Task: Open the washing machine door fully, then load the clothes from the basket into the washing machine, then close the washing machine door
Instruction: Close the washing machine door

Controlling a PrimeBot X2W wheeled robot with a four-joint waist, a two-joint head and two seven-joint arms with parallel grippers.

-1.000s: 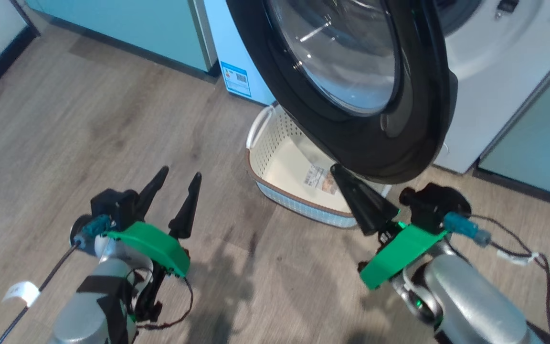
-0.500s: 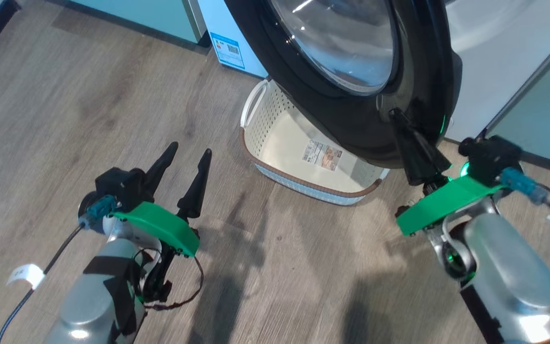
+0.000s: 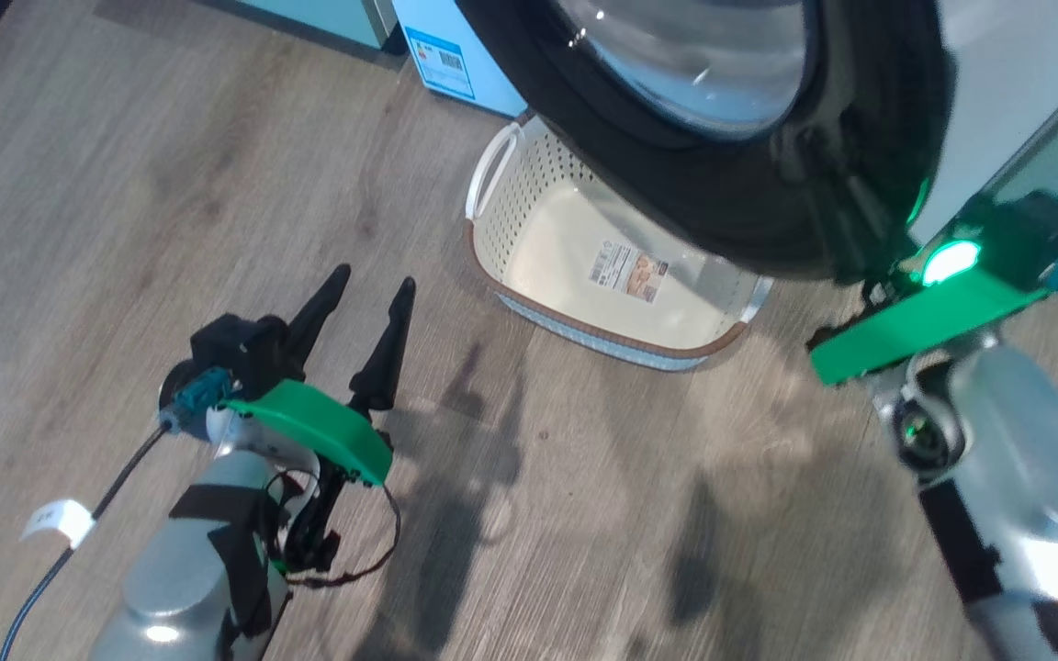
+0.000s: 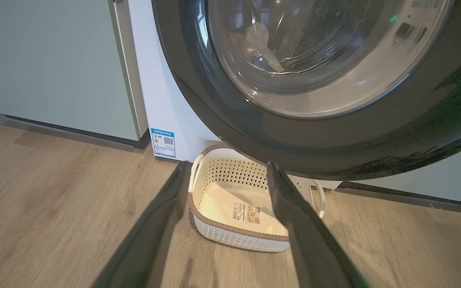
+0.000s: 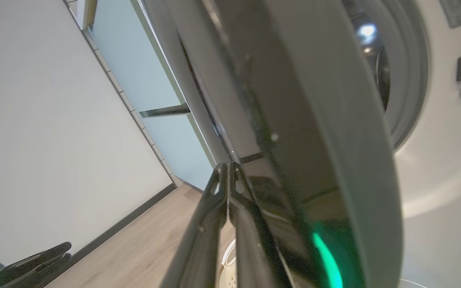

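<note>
Left arm: we see its pale forearm rise from the lower left of the head view. It carries the left gripper (image 3: 375,275) low over the wooden floor (image 3: 125,229), aimed up-view toward the basket (image 3: 602,338) and apart from it.
Left fingers: spread wide with nothing between them. In the left wrist view they stand on either side of the basket.
Right arm: its forearm comes up from the lower right. The green wrist plate (image 3: 924,321) is tilted with a green light lit, and the right gripper (image 5: 229,170) reaches to the lower right rim of the washing machine door (image 3: 768,211).
Right fingers: pressed together along their length, holding nothing. They lie beside the door's glossy outer face, which mirrors them, and we cannot tell whether they touch it.
Door: swung part way out from the white washing machine (image 5: 434,180), hanging over the far side of the basket.
Basket: on the floor just before the machine, the label on its bottom in plain sight.
Clothes: through the door glass we make out the clothes (image 4: 254,42), a pale bundle with a bit of blue, against the perforated drum.
Sticker: the blue sticker (image 4: 163,142) sits low on the machine's front, left of the basket.
</note>
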